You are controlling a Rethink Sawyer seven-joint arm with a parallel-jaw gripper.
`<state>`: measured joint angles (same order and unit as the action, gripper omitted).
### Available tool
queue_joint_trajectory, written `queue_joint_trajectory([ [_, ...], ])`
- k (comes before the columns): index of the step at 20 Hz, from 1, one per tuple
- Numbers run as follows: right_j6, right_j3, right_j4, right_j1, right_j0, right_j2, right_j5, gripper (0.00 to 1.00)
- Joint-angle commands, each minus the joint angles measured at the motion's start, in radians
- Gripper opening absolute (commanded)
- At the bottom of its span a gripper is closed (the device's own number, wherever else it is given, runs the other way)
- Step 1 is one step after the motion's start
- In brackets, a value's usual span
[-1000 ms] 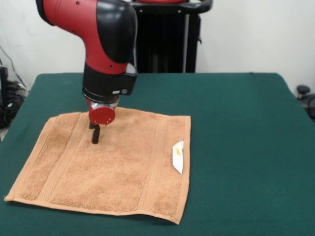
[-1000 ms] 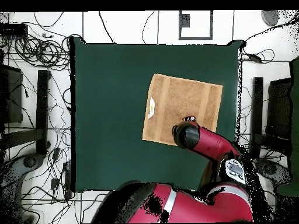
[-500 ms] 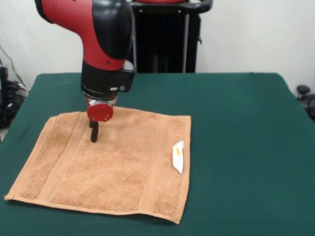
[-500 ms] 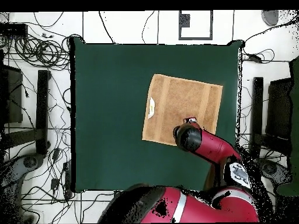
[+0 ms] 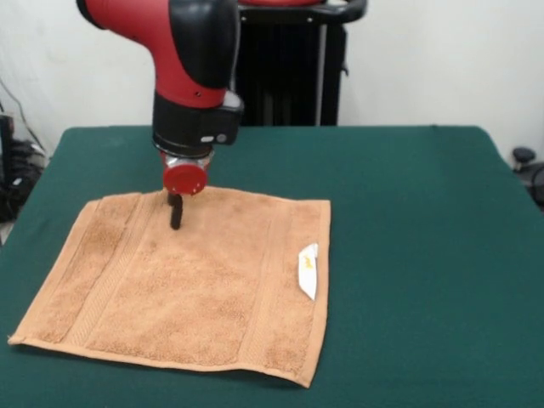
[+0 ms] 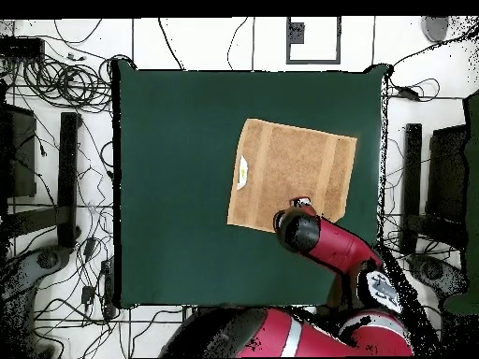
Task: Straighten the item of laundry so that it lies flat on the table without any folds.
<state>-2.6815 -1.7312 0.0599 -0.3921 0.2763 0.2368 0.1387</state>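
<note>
the towel [image 6: 295, 173] lies spread flat on the green bench [image 6: 168, 187], nearer its right edge than its left, white label [image 6: 243, 172] at the towel's left edge. the red arm [image 6: 323, 243] covers the towel's bottom edge; its jaws seem hidden beneath.

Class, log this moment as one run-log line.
towel: spread flat, no folds | gripper: over far edge, state unclear | table: otherwise bare

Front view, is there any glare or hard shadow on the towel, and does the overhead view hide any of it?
Front view: even light, no glare; only a thin shadow under the towel's near edge. Overhead view: the arm covers one towel edge beside the hand.
</note>
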Motion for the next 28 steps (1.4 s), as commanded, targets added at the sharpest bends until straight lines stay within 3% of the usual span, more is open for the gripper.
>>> queue_joint_trajectory([
  [1,-0.224,-0.226,0.073,0.006,-0.031,-0.162,-0.07,1.0],
  [7,-0.294,-0.265,0.156,0.038,-0.084,-0.184,-0.163,1.0],
  [12,-0.273,-0.261,0.211,0.059,-0.112,-0.177,-0.189,1.0],
  [18,-0.212,-0.178,0.295,0.086,-0.199,-0.077,-0.108,1.0],
  [23,-0.228,-0.092,0.426,0.139,-0.314,0.02,-0.038,1.0],
  [28,-0.189,-0.076,0.468,0.121,-0.322,0.002,-0.017,1.0],
])
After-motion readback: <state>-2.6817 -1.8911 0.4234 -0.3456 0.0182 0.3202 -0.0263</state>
